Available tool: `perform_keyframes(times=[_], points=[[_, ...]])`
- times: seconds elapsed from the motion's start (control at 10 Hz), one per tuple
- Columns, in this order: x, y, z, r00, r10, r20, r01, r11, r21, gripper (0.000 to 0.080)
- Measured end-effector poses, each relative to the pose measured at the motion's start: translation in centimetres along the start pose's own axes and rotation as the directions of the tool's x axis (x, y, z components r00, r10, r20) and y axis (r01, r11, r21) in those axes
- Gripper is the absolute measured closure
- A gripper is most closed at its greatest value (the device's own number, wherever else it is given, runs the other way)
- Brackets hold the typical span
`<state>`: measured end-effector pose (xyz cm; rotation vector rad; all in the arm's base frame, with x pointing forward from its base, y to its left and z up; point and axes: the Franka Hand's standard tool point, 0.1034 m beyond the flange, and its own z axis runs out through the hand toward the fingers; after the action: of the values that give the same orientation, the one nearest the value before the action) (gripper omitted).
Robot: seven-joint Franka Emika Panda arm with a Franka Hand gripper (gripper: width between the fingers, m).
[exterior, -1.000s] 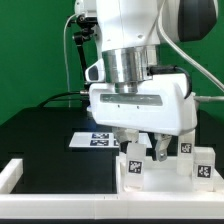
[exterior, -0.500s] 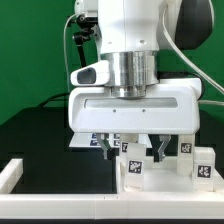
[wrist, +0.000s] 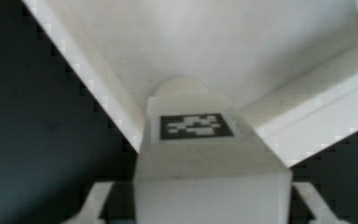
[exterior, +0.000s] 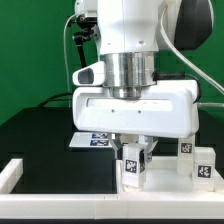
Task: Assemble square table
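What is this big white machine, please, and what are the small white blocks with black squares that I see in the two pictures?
It is a robot arm, and its end effector has two fingers. One picture comes from a camera standing off the arm; the other comes from a camera on the wrist, looking down between the fingers. The fingers sit on either side of a small white leg bearing a black-and-white tag; the same leg fills the wrist view. They already pinch it. More tagged white parts stand at the exterior view's right. Behind, flat on the black table, lies the marker board.
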<state>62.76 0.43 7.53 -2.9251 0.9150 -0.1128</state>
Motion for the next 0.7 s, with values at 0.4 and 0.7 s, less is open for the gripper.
perform_keyframes(times=[0.4,0.7], points=[[0.12,0.75,0.15,0.770,0.633,0.073,-0.637,0.770,0.034,0.0509],[-0.14,0.64,0.23,0.648,0.756,0.092,-0.761,0.649,0.027,0.0509]])
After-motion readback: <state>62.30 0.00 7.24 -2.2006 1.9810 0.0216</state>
